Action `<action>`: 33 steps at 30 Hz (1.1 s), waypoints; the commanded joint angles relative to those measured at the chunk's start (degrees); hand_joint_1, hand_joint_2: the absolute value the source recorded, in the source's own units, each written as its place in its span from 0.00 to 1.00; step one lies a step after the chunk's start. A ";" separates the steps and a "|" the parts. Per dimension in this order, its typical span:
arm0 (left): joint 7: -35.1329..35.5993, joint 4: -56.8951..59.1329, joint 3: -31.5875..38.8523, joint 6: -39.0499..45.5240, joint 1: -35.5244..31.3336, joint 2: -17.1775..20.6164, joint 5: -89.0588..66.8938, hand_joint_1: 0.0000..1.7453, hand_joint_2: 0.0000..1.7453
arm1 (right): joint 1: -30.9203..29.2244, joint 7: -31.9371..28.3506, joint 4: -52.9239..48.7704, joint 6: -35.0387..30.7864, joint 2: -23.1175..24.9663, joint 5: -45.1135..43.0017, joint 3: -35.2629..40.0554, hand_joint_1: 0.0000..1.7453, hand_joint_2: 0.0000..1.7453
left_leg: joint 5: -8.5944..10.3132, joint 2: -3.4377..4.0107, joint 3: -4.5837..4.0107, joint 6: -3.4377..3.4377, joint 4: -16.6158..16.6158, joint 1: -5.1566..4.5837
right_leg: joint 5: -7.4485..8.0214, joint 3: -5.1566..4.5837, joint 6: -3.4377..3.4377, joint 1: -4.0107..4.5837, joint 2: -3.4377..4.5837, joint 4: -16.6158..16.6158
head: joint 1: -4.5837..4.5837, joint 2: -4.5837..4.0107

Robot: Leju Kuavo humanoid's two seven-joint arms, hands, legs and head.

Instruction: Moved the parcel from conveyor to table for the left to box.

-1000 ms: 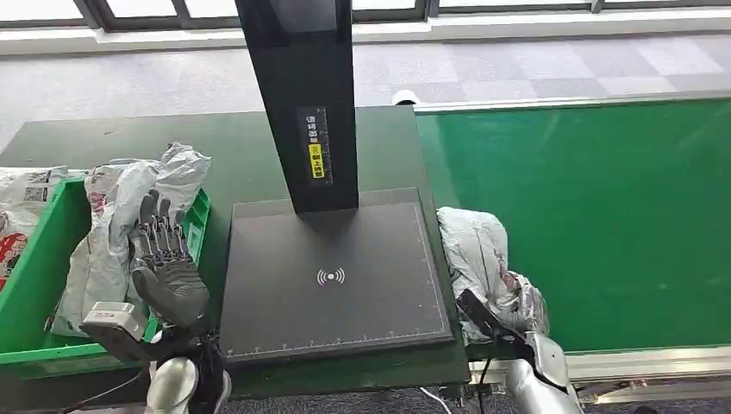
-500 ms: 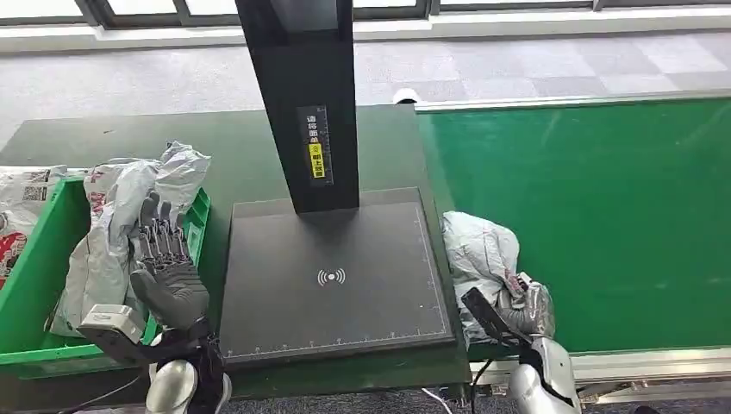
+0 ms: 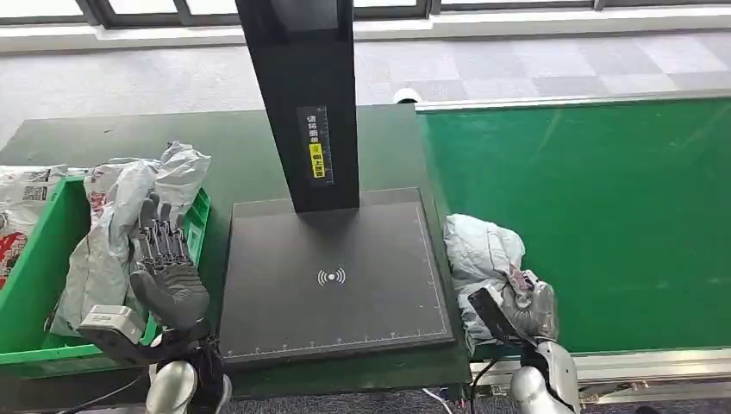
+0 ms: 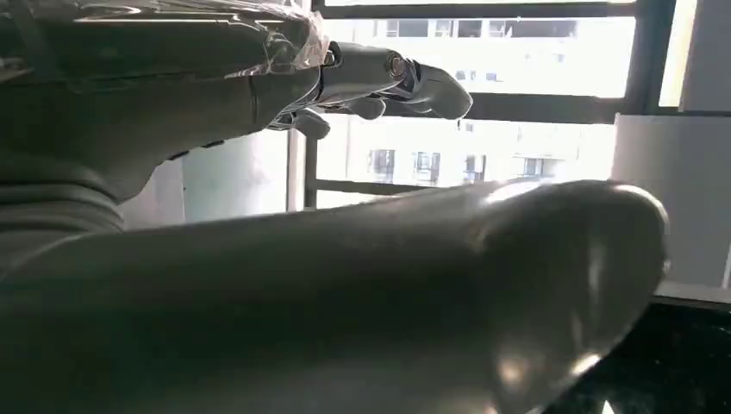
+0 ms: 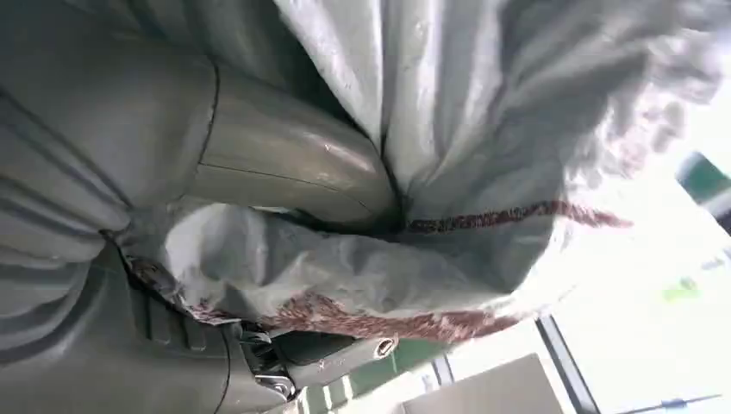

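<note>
**Right hand grips parcel at belt's near edge**

At 5 o'clock in the head view, the right hand [image 3: 527, 304] closes on the grey parcel [image 3: 483, 259]; the right wrist view shows the thumb pressed into the crumpled film, with the parcel [image 5: 483, 129] bunched against the palm. The parcel is held above the green belt [image 3: 603, 207], at its near left corner, just beside the scanner plate [image 3: 336, 276] and off the table [image 3: 241, 147].

At 7 o'clock the left hand [image 3: 165, 267] hangs with fingers straight and apart, holding nothing, over the right wall of the green bin [image 3: 26, 285]. A grey bag [image 3: 121, 216] drapes over that wall beneath the hand. More printed bags [image 3: 21, 198] lie in the bin at 9 o'clock.

At centre the dark plate sits flat on the table, a wireless mark at its middle. A black post [image 3: 302, 95] rises from its far edge toward 12 o'clock, carrying a yellow label [image 3: 315, 147].

Beyond, at 12 o'clock, grey tiled floor [image 3: 517, 60] runs to a window frame.
</note>
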 commanded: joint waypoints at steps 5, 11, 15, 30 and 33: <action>0.24 2.64 -2.81 0.82 -1.83 1.60 0.33 0.00 0.00 | 9.81 -13.08 -35.93 -12.17 7.53 -6.38 8.77 1.00 1.00 | -0.06 0.15 0.00 -0.03 -0.03 -0.03 | -0.08 -0.08 -0.06 0.00 0.14 0.07 | 0.02 0.00; 0.24 3.41 -3.11 0.49 -2.43 1.30 0.58 0.00 0.00 | 4.99 -16.82 -36.10 -12.17 9.24 0.20 12.61 1.00 1.00 | 0.00 0.16 0.01 -0.03 -0.07 0.02 | -0.01 -0.09 -0.06 0.03 0.09 -0.01 | 0.00 0.00; 0.24 3.70 -3.20 0.24 -2.73 0.96 0.30 0.00 0.00 | -1.01 -14.63 -32.03 -12.17 9.90 3.82 15.55 1.00 1.00 | -0.01 0.42 0.03 -0.03 -0.04 0.06 | 0.03 -0.11 -0.05 -0.03 0.36 0.05 | 0.00 0.00; 0.24 8.58 -3.93 -0.97 -7.11 0.11 1.34 0.00 0.00 | -26.70 -11.07 17.90 -11.63 9.24 -3.32 29.22 1.00 1.00 | 0.15 0.72 0.28 0.00 -0.20 0.15 | 0.31 0.08 -0.05 0.06 0.67 -0.19 | 0.00 0.00; 0.24 9.14 -4.92 -0.56 -7.33 0.10 1.43 0.00 0.00 | -28.59 -10.12 24.48 -11.48 12.02 -3.48 31.09 1.00 1.00 | 0.25 0.53 0.24 -0.11 -0.18 0.14 | 0.31 0.06 -0.09 0.07 0.50 -0.13 | 0.00 0.00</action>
